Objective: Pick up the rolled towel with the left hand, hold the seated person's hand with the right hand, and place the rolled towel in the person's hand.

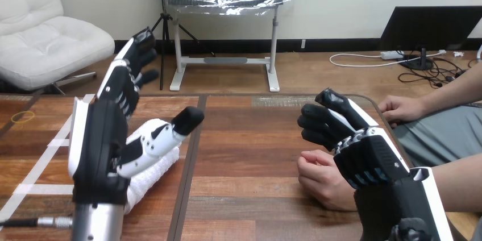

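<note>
Beneath the left robot hand (98, 138), the rolled towel (165, 165) lies partly hidden.

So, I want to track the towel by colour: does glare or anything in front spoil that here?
Head view: light on the table is even, with a pale sheen at its far edge; no glare on the towel; the left hand stands in front, covering much of it, its white thumb shell close in tone to the towel.

Wooden table (244, 138) across the lower frame, white tape strips (57, 142) at left, small yellow ring (23, 117) far left.
</note>
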